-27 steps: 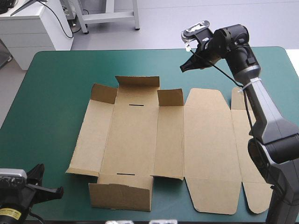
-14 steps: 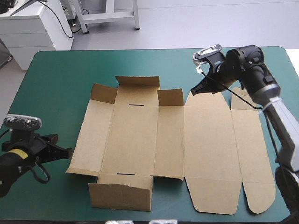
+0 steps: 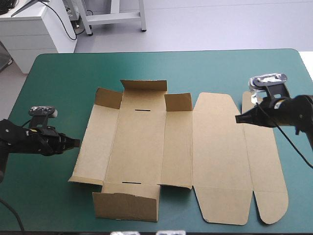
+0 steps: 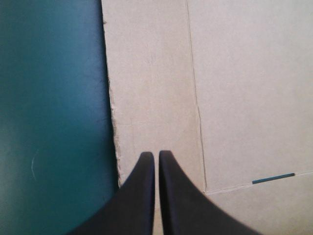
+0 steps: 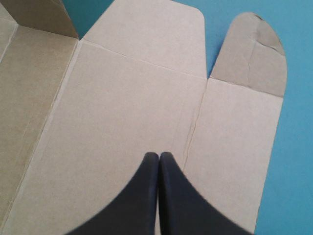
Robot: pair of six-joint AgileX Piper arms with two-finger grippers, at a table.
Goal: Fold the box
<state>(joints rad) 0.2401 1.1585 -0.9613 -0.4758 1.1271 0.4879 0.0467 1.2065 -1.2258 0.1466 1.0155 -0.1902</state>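
The brown box (image 3: 161, 142) lies spread out in the middle of the teal-green table. Its far flaps (image 3: 143, 86) and its near wall (image 3: 127, 204) stand raised, and the lid panels (image 3: 220, 147) lie flat on the right. My left gripper (image 3: 74, 143) is shut and low, pointing at the box's left edge. In the left wrist view that gripper (image 4: 156, 154) has its tips just over the side panel (image 4: 151, 73). My right gripper (image 3: 239, 119) is shut above the lid's outer crease. In the right wrist view that gripper (image 5: 159, 155) hangs over the lid (image 5: 127, 107), with the rounded tab (image 5: 254, 54) ahead.
Bare teal-green cover (image 3: 54, 88) lies left of the box and along the far edge. A narrow strip of it (image 3: 298, 161) runs right of the lid. The box's near wall and the lid's near tabs reach close to the table's front edge.
My left arm came in from the near left corner to the box's left edge. My right arm swung from the far side down and right, over the lid. The box has not moved.
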